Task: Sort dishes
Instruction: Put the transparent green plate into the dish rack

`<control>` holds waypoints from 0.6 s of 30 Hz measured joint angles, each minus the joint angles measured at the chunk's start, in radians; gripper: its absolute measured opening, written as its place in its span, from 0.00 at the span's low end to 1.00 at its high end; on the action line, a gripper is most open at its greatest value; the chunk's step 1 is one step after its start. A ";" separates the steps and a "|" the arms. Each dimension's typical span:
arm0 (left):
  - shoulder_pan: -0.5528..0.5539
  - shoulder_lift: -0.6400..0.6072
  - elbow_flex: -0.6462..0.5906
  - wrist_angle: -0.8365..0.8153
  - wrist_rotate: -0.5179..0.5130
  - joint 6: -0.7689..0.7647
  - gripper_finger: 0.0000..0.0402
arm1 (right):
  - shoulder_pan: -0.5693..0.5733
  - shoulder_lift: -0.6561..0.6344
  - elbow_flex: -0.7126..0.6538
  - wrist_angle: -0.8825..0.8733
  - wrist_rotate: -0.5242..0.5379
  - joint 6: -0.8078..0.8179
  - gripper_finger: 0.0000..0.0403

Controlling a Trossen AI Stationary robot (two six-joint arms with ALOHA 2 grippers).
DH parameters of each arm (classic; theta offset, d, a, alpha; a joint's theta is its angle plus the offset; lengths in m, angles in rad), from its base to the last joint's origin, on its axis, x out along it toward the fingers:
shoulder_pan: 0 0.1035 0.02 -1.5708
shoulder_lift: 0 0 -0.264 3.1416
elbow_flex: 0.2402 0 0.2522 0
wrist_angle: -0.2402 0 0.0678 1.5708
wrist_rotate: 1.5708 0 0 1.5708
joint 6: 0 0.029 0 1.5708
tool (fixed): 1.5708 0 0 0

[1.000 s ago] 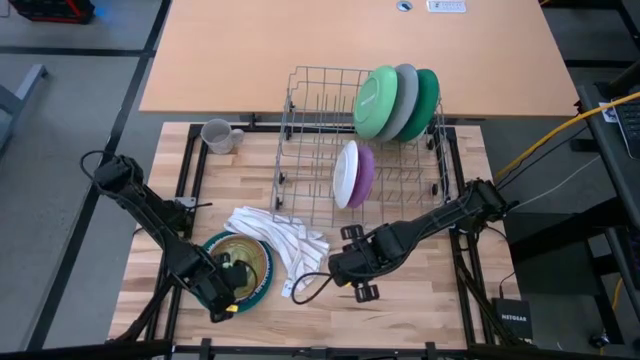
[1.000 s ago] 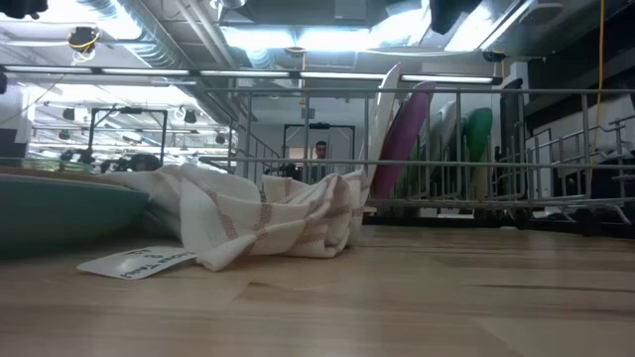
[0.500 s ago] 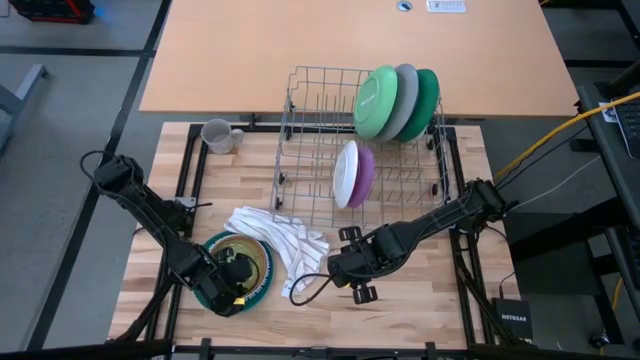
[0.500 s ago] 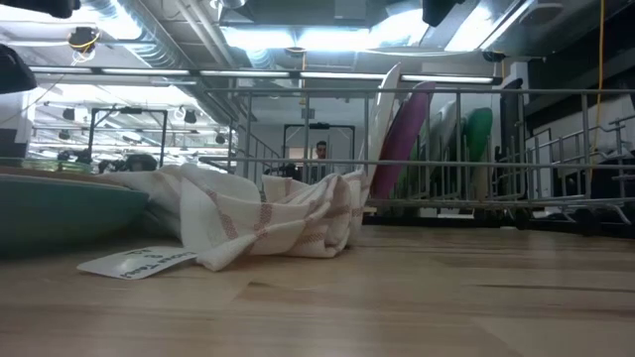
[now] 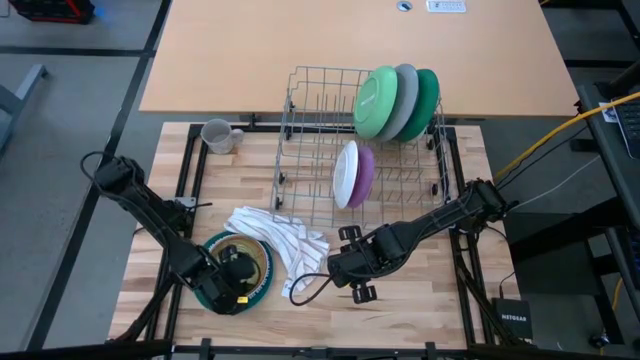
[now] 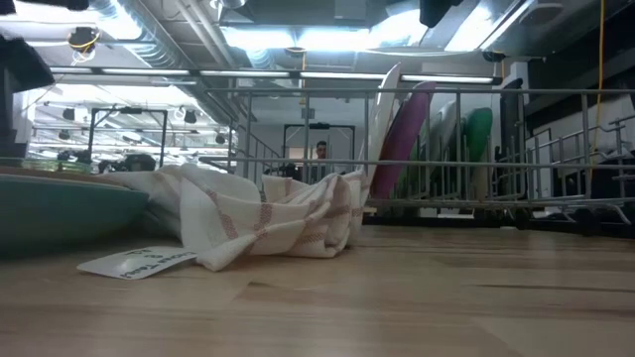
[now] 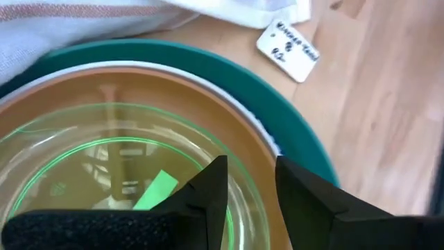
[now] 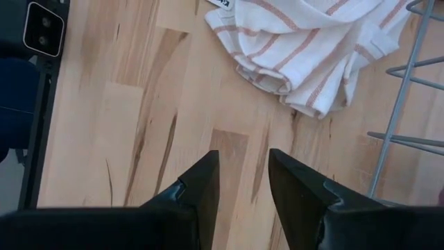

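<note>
We are in a lab or workshop: bare ceiling ducts [image 6: 179, 30] and strip lights [image 6: 298, 40] overhead, cables [image 5: 560, 135] beside the wooden tabletop [image 5: 420, 300], equipment benches far behind.

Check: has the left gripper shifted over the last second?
Yes. The left gripper moved from the teal plate's near-left rim inward over the brown bowl, toward the white striped cloth.

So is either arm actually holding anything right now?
No. The left gripper hangs open over the brown bowl; the right gripper is empty above bare table.
</note>
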 joint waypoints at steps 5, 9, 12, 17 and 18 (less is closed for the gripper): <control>0.008 0.065 -0.001 0.025 0.020 0.000 0.28 | 0.000 0.000 0.000 0.001 0.000 0.000 0.32; 0.009 0.087 0.000 0.026 0.019 -0.026 0.28 | 0.000 0.000 0.000 0.002 0.000 0.000 0.32; 0.009 0.085 0.000 0.020 0.026 -0.037 0.28 | 0.000 0.000 0.000 0.003 0.000 0.000 0.32; 0.009 0.074 0.000 0.010 0.026 -0.047 0.28 | 0.000 0.000 0.000 0.021 0.000 0.000 0.32; 0.009 0.074 0.000 0.003 0.030 -0.048 0.28 | 0.000 0.000 0.000 0.028 0.000 0.000 0.32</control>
